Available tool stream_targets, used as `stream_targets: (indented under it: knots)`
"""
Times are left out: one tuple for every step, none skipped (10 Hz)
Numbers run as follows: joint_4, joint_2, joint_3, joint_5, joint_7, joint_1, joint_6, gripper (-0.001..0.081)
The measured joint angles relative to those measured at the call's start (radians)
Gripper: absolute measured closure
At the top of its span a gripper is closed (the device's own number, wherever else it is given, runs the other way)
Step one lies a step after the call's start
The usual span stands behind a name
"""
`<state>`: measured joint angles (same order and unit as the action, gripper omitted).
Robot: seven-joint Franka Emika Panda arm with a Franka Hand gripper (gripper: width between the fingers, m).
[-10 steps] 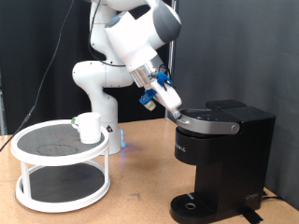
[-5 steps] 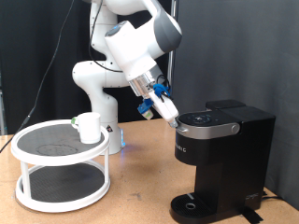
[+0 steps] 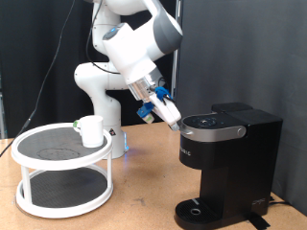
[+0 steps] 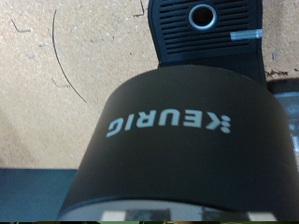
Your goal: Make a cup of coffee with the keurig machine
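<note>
The keurig machine (image 3: pixel 228 151) stands black and boxy at the exterior view's right, its lid down flat. In the wrist view its curved front with the logo (image 4: pixel 177 131) fills most of the picture, with the drip base (image 4: pixel 204 26) beyond. My gripper (image 3: pixel 175 122) hangs just off the lid's front left edge, its white fingers (image 3: pixel 168 111) pressed together with nothing between them; it does not show in the wrist view. The cup (image 3: pixel 91 130), small and white, sits on the top tier of a round stand at the exterior view's left.
The white two-tier round stand (image 3: pixel 63 165) with dark mesh shelves takes up the table's left part in the exterior view. The robot's base (image 3: pixel 104 96) rises behind it. Bare wooden table (image 3: pixel 144 196) lies between the stand and the machine.
The lid, slightly raised under my fingers a second ago, now lies flat. My gripper has moved a little down and to the exterior view's left, off the lid.
</note>
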<state>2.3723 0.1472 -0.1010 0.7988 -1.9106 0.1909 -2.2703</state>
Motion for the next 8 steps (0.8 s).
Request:
stream_targets:
  knots:
    - [0.003,0.015,0.016,0.016,0.025,0.002,0.027,0.0806]
    - [0.01,0.034,0.032,0.03,0.048,0.005,0.048,0.0806]
    - [0.018,0.055,0.046,0.047,0.071,0.006,0.068,0.0806]
    - [0.021,0.074,0.059,0.078,0.082,0.006,0.097,0.0806]
    - [0.024,0.09,0.069,0.101,0.083,0.006,0.123,0.0806]
    - [0.024,0.089,0.067,0.094,0.083,0.006,0.113,0.0806]
    - [0.03,0.09,0.066,0.114,0.095,0.006,0.096,0.0806]
    - [0.045,0.098,0.072,0.136,0.098,0.006,0.095,0.0806]
